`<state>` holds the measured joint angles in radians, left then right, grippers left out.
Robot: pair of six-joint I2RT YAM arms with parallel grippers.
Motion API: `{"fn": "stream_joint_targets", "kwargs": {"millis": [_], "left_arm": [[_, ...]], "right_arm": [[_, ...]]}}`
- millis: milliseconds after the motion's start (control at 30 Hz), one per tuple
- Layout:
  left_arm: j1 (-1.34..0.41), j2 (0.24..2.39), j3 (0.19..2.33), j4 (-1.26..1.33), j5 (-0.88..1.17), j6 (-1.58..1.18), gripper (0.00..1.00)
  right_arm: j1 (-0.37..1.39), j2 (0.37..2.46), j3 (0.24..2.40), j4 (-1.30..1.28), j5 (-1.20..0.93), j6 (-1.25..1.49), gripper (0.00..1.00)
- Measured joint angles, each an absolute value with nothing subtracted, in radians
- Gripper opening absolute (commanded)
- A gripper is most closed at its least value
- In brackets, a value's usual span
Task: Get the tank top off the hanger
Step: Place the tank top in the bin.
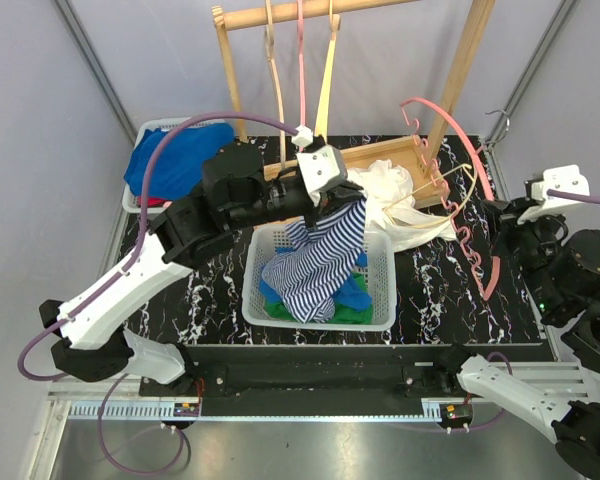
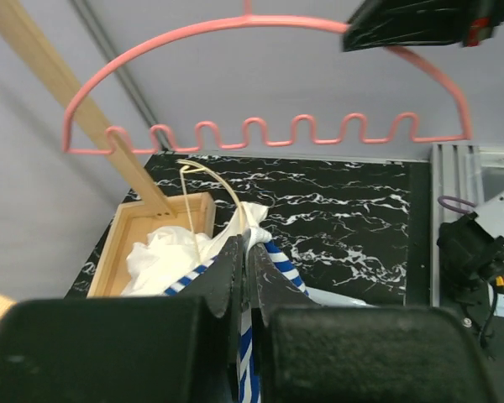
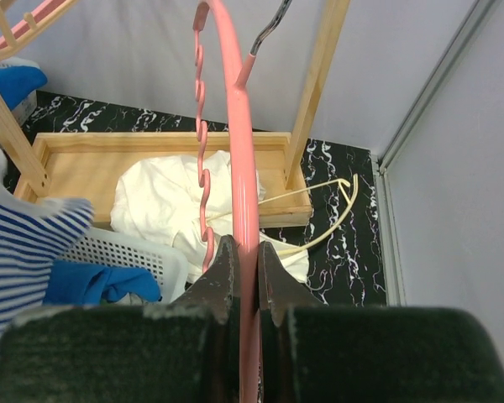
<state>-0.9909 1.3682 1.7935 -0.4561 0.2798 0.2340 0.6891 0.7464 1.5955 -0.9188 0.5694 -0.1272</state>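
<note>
– Striped blue-and-white tank top (image 1: 325, 250): where does it hang now?
– From the left gripper (image 2: 247, 252), whose fingers are pinched tight on a fold of the fabric. From there it droops into the white plastic mesh basket (image 1: 252, 290) in the middle of the table. Its lower end lies on the blue and green clothes (image 1: 352, 298) inside.
– And the pink wire hanger with the wavy lower bar (image 3: 238, 126)?
– Over on the right, well apart from the top. The right gripper (image 3: 244, 256) has its fingers closed on the hanger's thick curved arm. No cloth shows on it in any view.
– So the separation is done?
– I judge so: garment in one claw, bare hanger in the other.
– What is left?
– Little, by my reckoning. The top needs letting go so it settles in the basket. The hanger wants setting down somewhere, perhaps near the wooden tray (image 3: 151, 140) holding the white cloth (image 3: 160, 197) at the far side.
</note>
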Motion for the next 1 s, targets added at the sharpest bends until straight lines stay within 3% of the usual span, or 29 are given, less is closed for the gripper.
{"fn": "stream_joint_targets", "kwargs": {"millis": [167,467,733,800,833,933,1000], "left_arm": [[-1.015,1.354,1.746,-0.469,0.272,0.236,0.00],[-1.013,1.238,1.412,-0.472,0.226,0.251,0.00],[-0.902,1.328,1.298,-0.463,0.154,0.325,0.01],[-0.876,1.385,1.285,-0.472,0.134,0.362,0.09],[-0.873,1.409,1.280,-0.485,0.128,0.378,0.45],[-0.882,1.498,1.256,-0.551,0.118,0.444,0.81],[-0.895,1.530,1.213,-0.585,0.108,0.484,0.87]], "right_arm": [[0.689,0.767,1.576,-0.902,0.569,-0.133,0.00],[0.689,0.767,1.568,-0.883,0.575,-0.134,0.00],[0.689,0.772,1.567,-0.880,0.572,-0.126,0.00],[0.689,0.785,1.573,-0.881,0.565,-0.123,0.00],[0.689,0.794,1.579,-0.881,0.563,-0.122,0.00],[0.689,0.839,1.602,-0.882,0.555,-0.119,0.00],[0.689,0.872,1.613,-0.881,0.556,-0.119,0.00]]}}
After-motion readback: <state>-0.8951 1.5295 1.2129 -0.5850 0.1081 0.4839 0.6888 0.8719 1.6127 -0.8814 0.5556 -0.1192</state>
